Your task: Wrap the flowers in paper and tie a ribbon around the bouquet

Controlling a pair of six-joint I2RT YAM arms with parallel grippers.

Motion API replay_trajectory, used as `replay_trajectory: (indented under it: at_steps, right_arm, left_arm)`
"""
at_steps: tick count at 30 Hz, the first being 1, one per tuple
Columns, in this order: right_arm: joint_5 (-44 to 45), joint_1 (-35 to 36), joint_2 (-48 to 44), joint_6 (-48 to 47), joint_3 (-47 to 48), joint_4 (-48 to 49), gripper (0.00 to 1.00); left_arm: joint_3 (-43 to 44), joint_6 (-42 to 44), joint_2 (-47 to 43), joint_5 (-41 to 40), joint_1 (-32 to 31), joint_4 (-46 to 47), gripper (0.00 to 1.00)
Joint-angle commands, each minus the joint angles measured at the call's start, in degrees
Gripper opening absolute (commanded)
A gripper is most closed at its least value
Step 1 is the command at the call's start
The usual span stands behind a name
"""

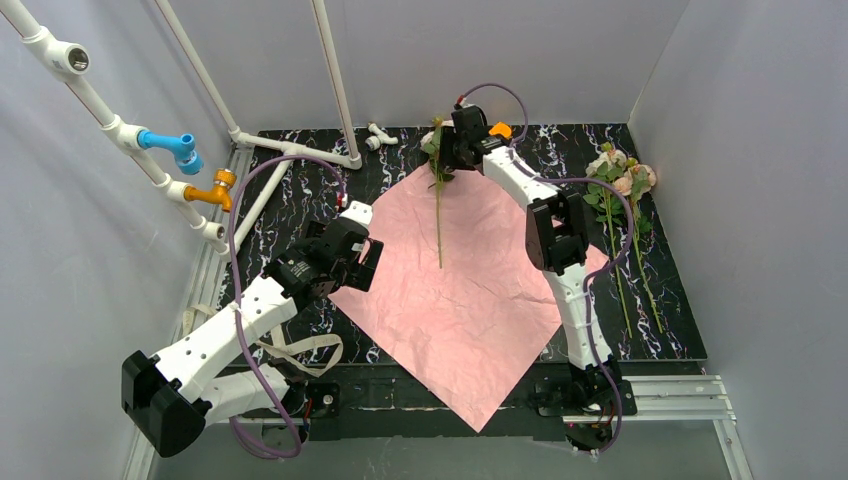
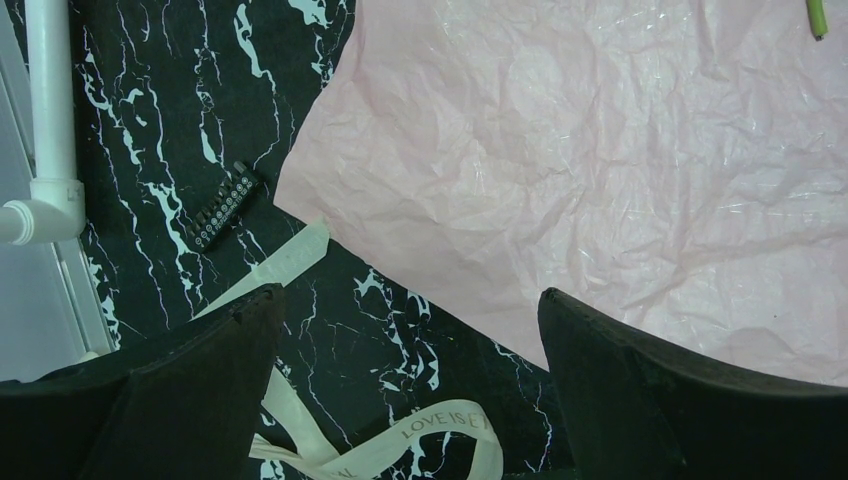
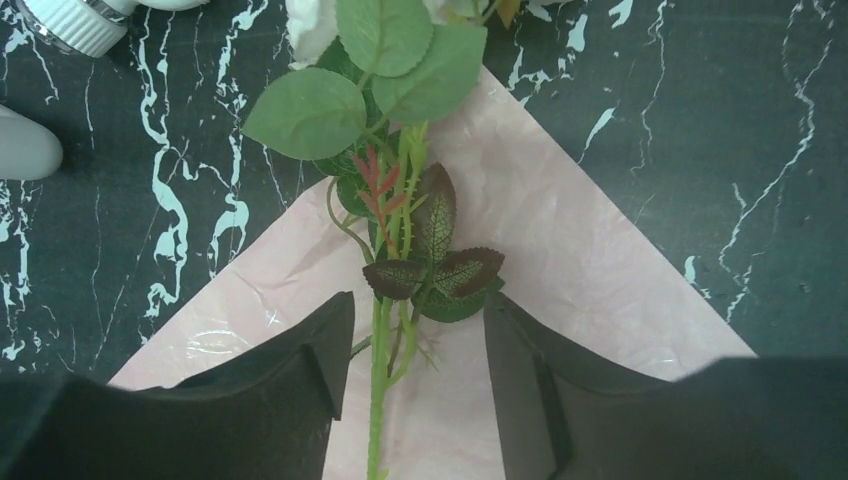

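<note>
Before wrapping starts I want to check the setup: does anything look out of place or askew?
Yes. The paper lies cornerwise, its near corner hanging past the table edge. A small black bit holder lies beside its left corner.

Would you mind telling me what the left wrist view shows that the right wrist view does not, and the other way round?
Only the left wrist view: the ribbon, printed with lettering, looped on the table beside a corner of the paper, and a small black strip of what look like tool bits.
Only the right wrist view: green and dark red leaves over the paper's pointed corner, with the right gripper open astride the stem.
Both: the pink paper, the black marbled table and some green stem, just a tip in the left wrist view.
</note>
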Motion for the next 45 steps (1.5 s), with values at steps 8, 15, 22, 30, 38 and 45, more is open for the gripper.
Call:
replay_trajectory:
  at_steps: [8,15,22,30,38,45]
  right_arm:
    - [6.72,-1.43,-9.74,-8.98,-4.70,-4.27,0.76]
    - [3.65,-17.38,-34.52,-7.76,-45.31,10.94,0.78]
    - [11.81,-30.90,-37.82,-13.48,-52.05,9.60,0.76]
    - [7.20,-37.74,-32.49,-11.86,-52.91,10.72,0.74]
    - [9.68,-39.11,-25.86,-11.49,-50.56,9.14,0.58]
    - [3.41,-39.12,-26.34,-10.46,-48.93,8.83,0.09]
  left_arm:
    - [0.18,0.59,-2.31,-0.55,0.19,-0.23,0.98]
    - [-0.03,-0.45,-4.43,-0.56,0.19,-0.23,0.98]
    - [0.07,-0.45,-3.33,1.78,0.25,-0.21,0.98]
    - [-0.34,-0.64,-2.96,1.77,0.19,-0.14,0.98]
    - [-0.69,-0.46,-3.32,-0.18,0.19,-0.32,0.98]
    - [-0.43,-0.44,-2.19,-0.28,0.19,-0.14,0.98]
